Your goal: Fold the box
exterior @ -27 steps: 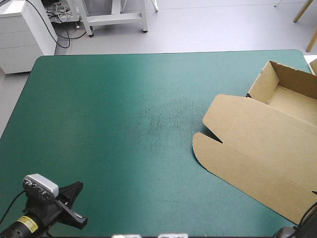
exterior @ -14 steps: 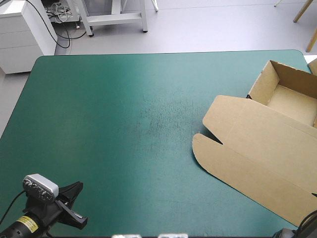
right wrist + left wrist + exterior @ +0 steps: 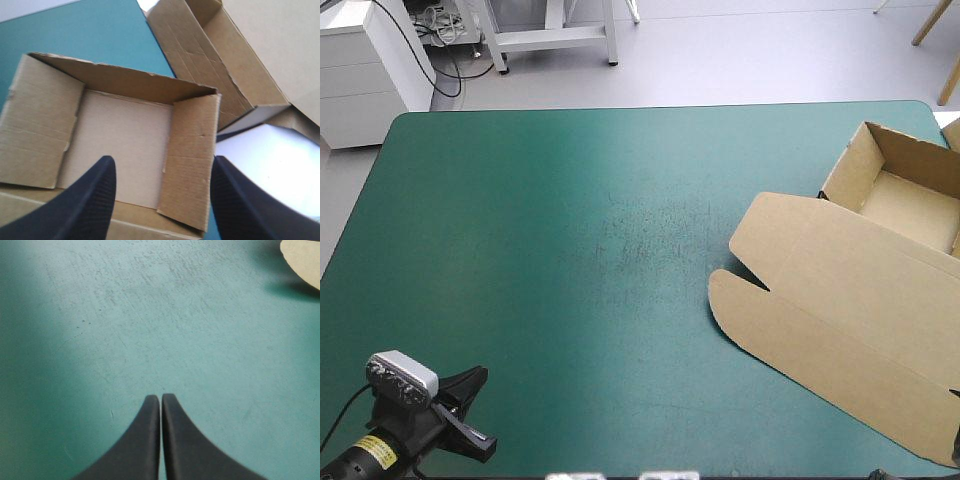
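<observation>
High view shows you the box [image 3: 840, 290] on the right side of the desk [image 3: 550, 220], which has a teal-green cover. The box is an open tray with a flat lid. The tray sits near the far right corner, and its brown walls stand up. The lid lies flat on the cover and reaches toward the near edge of the desk. A round flap sticks out of the lid toward the middle of the desk, with a small cut beside it.

Your left gripper [image 3: 470, 405] is at the near left corner, well apart from the box. In the left wrist view its two black fingers [image 3: 147, 440] are pressed together into one point. Under them is the teal-green cover with small scratches on it. Far ahead and off to one side you can see just a pale round bit of the flap, with a dark shadow next to it.

In the right wrist view your right gripper [image 3: 162, 162] hangs over the tray. Its two black fingers [image 3: 95, 200] stand wide apart. Between them you look down into the tray, which has a flat floor with walls standing up around it. Past the tray, off the edge of the desk, there is a second box [image 3: 215, 55]. It is brown too, and open on top.
</observation>
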